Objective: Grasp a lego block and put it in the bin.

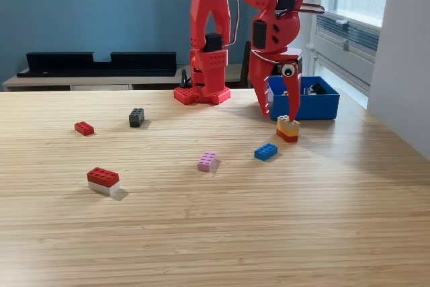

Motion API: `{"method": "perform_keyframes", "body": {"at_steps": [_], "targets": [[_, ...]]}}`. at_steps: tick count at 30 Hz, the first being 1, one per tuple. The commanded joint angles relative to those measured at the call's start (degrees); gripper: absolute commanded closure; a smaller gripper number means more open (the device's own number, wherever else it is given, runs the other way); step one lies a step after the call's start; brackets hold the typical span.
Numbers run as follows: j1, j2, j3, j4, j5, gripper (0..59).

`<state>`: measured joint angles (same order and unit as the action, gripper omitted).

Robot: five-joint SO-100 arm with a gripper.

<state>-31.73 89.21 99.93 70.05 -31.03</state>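
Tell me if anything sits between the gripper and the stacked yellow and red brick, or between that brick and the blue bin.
Nothing visible does. The gripper hangs right at the stacked brick, one finger reaching down to its top. The bin sits just behind it, with only bare table between.

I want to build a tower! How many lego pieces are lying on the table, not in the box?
6: red and dark grey far left, red-on-white near left, pink and blue centre, stacked one by the gripper. The bin may hide more.
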Motion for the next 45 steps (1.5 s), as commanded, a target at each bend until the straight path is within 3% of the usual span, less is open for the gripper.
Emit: {"method": "perform_keyframes", "body": {"at_steps": [1, 20, 32, 45], "targets": [[-1.23, 1.14, -2.02, -0.44, 0.0, 38.7], [-3.25, 1.85, -7.56, -0.18, 5.27, 30.2], [-3.87, 1.32, -3.16, -0.26, 12.3, 25.0], [-4.31, 0.79, -1.67, -2.02, 14.85, 25.0]]}}
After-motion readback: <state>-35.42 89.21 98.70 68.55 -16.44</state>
